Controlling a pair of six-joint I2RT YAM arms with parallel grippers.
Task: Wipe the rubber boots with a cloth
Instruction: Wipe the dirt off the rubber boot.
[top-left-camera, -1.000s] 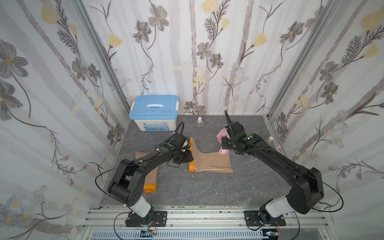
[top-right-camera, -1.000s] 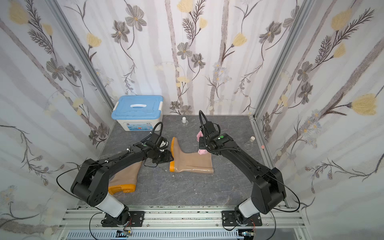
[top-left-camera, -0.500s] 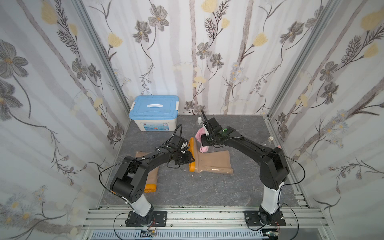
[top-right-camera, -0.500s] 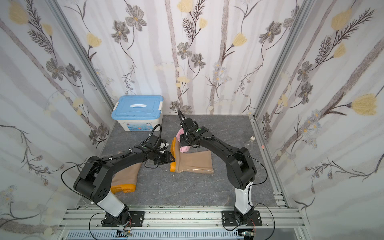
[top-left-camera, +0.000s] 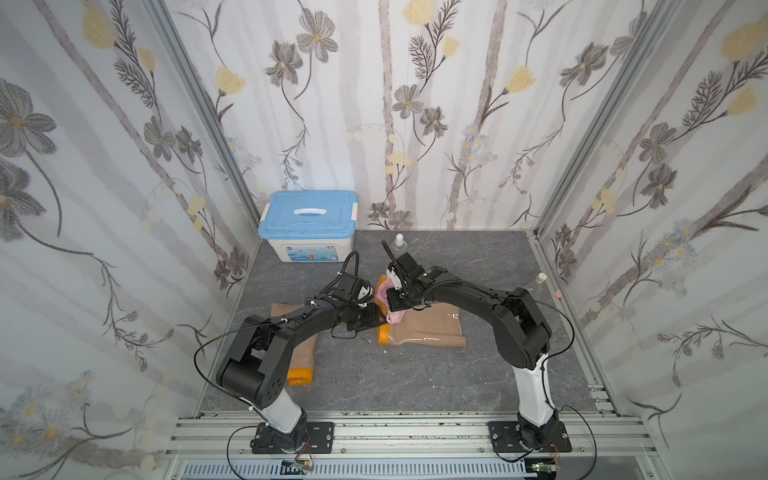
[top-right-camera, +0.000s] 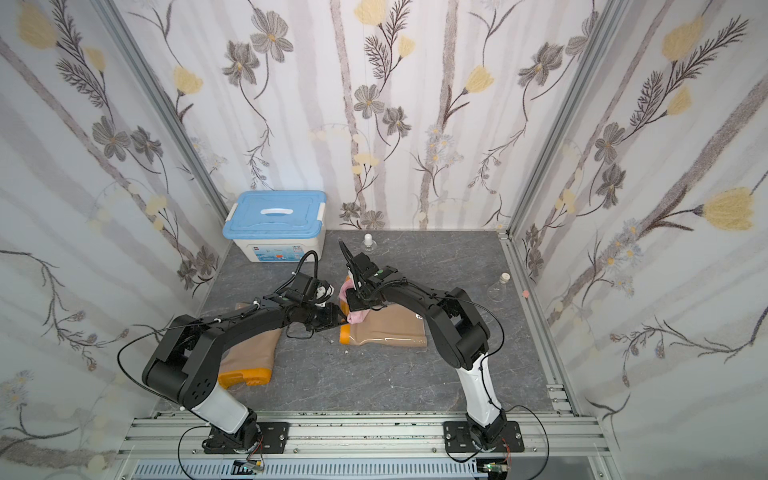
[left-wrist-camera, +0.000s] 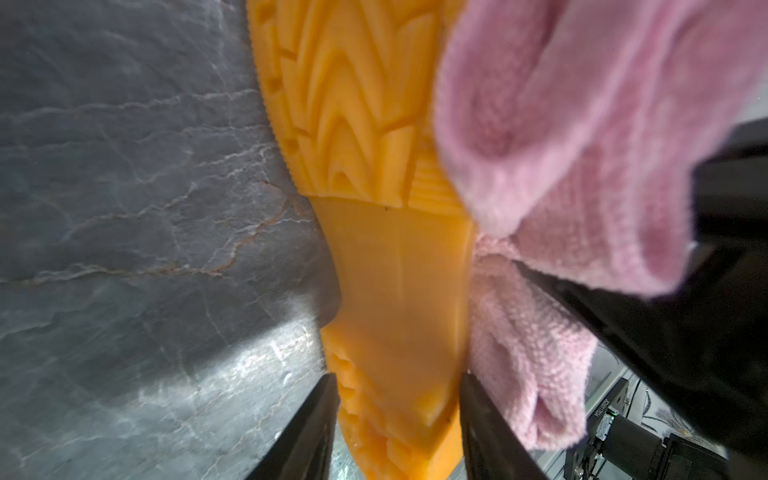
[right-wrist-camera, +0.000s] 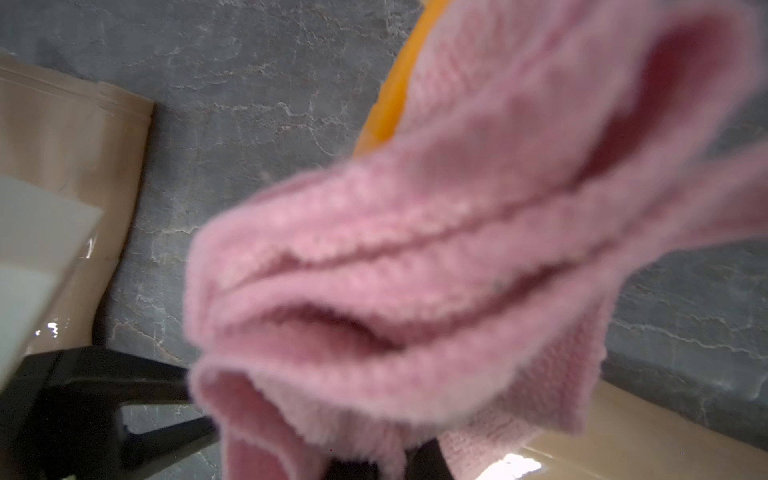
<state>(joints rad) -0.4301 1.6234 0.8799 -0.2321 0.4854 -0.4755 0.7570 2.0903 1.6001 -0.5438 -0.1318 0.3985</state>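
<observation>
We see L end effector (left-wrist-camera: 395, 376) clamp boot (left-wrist-camera: 353, 104) by ridged orange heel; R end effector (top-left-camera: 394, 303) pinches fluffy cloth (right-wrist-camera: 415, 270).

Clear passage: the front strip of the table (top-left-camera: 415, 386) between the 2 arm bases, and the back right quarter, bare except for a flask (top-left-camera: 540, 280) beside the right wall. Obstructions: centre boot (top-left-camera: 428, 330) lying flat mid-table, with the right arm (top-left-camera: 478, 297) stretched over it and the cloth (top-left-camera: 394, 316) hanging at its sole; left boot (top-left-camera: 297, 353) under the left arm (top-left-camera: 291, 326); lidded box (top-left-camera: 307, 226) in the back left corner; small bottle (top-left-camera: 399, 243) near it
</observation>
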